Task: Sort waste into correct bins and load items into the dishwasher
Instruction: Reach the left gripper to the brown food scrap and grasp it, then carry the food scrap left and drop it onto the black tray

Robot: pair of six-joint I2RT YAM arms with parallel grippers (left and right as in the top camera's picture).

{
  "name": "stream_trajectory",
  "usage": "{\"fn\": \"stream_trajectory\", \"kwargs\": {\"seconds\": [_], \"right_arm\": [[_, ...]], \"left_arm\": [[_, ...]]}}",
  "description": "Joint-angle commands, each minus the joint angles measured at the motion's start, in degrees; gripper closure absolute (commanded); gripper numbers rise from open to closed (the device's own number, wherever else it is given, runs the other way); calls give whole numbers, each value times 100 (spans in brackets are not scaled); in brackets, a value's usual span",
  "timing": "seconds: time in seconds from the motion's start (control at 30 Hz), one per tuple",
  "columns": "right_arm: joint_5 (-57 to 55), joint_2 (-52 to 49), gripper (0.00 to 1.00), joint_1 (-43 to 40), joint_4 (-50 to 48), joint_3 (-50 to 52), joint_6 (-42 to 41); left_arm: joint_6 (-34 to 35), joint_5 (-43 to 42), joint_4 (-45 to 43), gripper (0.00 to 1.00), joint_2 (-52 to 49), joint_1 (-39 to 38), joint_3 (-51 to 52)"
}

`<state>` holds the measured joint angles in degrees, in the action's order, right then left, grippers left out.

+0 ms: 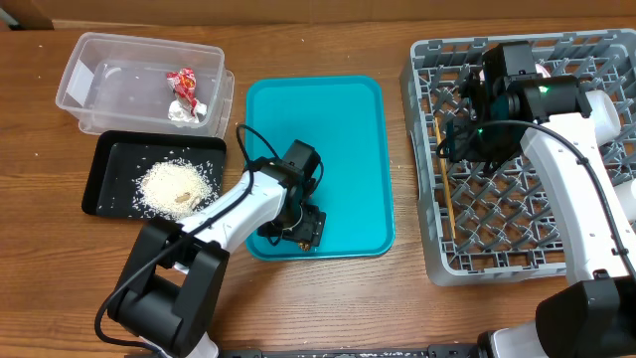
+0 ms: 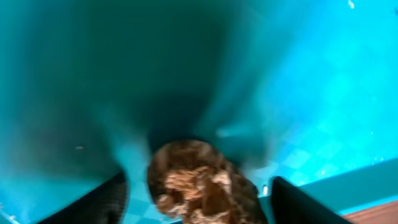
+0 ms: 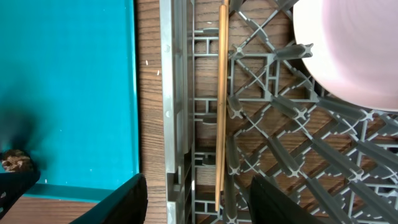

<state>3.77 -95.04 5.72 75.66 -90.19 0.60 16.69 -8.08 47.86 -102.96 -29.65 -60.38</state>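
A small brown food lump (image 2: 200, 185) lies on the teal tray (image 1: 348, 129) near its front edge. My left gripper (image 1: 301, 235) is open, with its jaws (image 2: 198, 205) on either side of the lump and small gaps to it. The lump also shows in the right wrist view (image 3: 15, 162). My right gripper (image 1: 460, 132) is open and empty (image 3: 205, 202) over the left side of the grey dish rack (image 1: 497, 249). The wooden chopsticks (image 3: 221, 106) lie in the rack below it. A white dish (image 3: 354, 50) sits in the rack.
A clear tub (image 1: 99, 75) at the back left holds the red-and-white wrapper (image 1: 184, 88). A black tray (image 1: 109, 164) in front of it holds a pile of rice (image 1: 169, 184) with a brownish bit on it. Bare wood lies between the teal tray and the rack.
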Motion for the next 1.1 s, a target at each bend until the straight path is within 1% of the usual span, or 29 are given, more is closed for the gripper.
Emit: {"fn": "stream_trajectory", "kwargs": {"seconds": [0.0,0.03,0.1,0.27,0.37,0.4,0.5,0.73,0.93,1.07], "right_arm": [[-28,55,45,4,-35,-105,-42],[-28,55,46,4,-33,-105,-42],[-28,55,45,4,-31,-105,-42],[-28,55,46,4,-31,-105,-42],[-28,55,46,4,-26,-105,-42],[-28,55,46,4,-26,-105,-42],[-28,55,46,4,-11,-105,-42],[-31,55,46,4,-11,-105,-39],[-31,55,45,4,-13,-105,-39],[-31,55,46,4,-13,-105,-39]], "left_arm": [[44,-22,-37,40,-221,-144,66],[44,-2,-37,47,-221,-151,66],[44,83,-13,58,-221,-151,66],[44,258,79,73,-221,-131,33],[46,271,177,85,-216,-66,-120],[46,280,212,88,-214,-33,-195],[63,437,372,90,-190,105,-507],[68,1176,1080,90,85,723,-1399],[68,1451,1314,90,520,1668,-1646],[184,1445,1429,94,592,2516,-1646]]}}
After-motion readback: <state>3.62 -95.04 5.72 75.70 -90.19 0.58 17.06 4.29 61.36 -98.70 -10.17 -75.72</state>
